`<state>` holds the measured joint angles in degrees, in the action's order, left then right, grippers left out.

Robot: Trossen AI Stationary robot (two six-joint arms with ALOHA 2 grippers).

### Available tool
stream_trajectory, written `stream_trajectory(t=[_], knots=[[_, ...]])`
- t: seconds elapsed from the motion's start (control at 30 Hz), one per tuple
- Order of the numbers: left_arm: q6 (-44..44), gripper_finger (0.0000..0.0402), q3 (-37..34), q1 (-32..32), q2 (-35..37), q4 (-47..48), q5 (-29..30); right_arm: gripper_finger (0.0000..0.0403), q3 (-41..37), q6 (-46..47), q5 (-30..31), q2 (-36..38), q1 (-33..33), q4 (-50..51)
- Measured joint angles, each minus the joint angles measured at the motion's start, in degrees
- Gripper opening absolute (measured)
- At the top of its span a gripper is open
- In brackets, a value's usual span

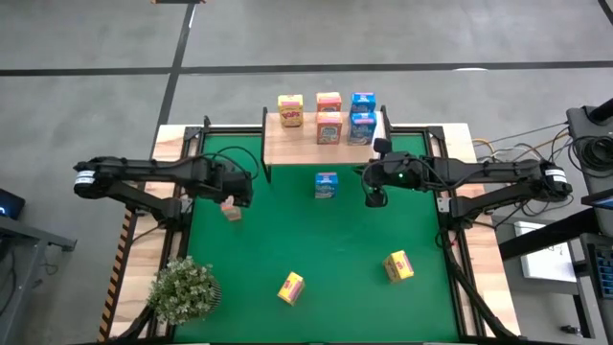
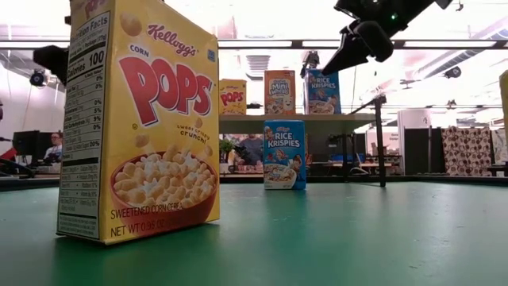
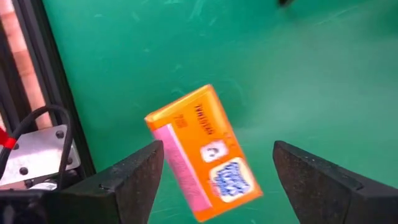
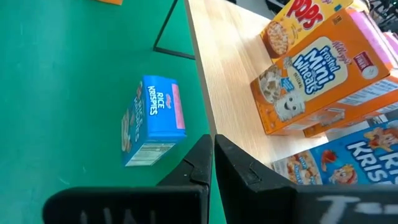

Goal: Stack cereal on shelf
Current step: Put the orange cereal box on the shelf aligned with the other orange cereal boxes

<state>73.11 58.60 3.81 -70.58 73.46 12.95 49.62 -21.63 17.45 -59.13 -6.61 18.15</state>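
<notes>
The green mat covers most of the surface, and the shelf, a light-wood plank on thin black legs, sits at its 12 o'clock edge. The potted plant stands at about 8 o'clock on the mat.

The left arm reaches in from 9 o'clock. Its left gripper hangs over the mat's 9 o'clock side with its fingers spread wide apart; an orange-pink cereal box lies between them in the left wrist view, and no finger is seen touching it. The right arm comes in from 3 o'clock. Its right gripper hovers just past the shelf's front edge, toward 1 o'clock from the mat's centre, fingers pressed together and holding nothing.

On the shelf stand five cereal boxes: a yellow box at the 9 o'clock end, two orange boxes in the middle, one behind the other, and two blue boxes at the 3 o'clock end, likewise one behind the other. A third blue box stands on the mat just in front of the shelf, beside the right gripper. Two more yellow boxes sit toward 6 o'clock: one near the front edge, the other toward 4 o'clock.
</notes>
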Motion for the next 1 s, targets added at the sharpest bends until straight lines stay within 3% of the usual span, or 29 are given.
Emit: stream_trajectory(t=[0.23, 0.57, 0.73, 1.0], knots=[[0.95, 0.0264, -2.89, 0.0, 0.04, -1.49, 0.13, 0.0009, -0.14, -0.41, 0.0, 0.02, 0.0, -0.04], [0.91, 0.018, -3.25, -0.38, 0.04, -2.17, 0.21, 0.0009, -0.14, -0.42, 0.0, 0.02, 0.0, -0.11], [0.38, 0.0158, -3.08, -0.39, 0.04, -2.43, 0.15, 0.0009, -0.14, -0.41, 0.0, 0.02, 0.0, -0.07], [-14.38, 0.0156, 8.85, -0.39, -1.02, -3.5, 1.11, 0.0009, -0.16, -0.15, -0.02, 0.02, -0.02, 0.96]])
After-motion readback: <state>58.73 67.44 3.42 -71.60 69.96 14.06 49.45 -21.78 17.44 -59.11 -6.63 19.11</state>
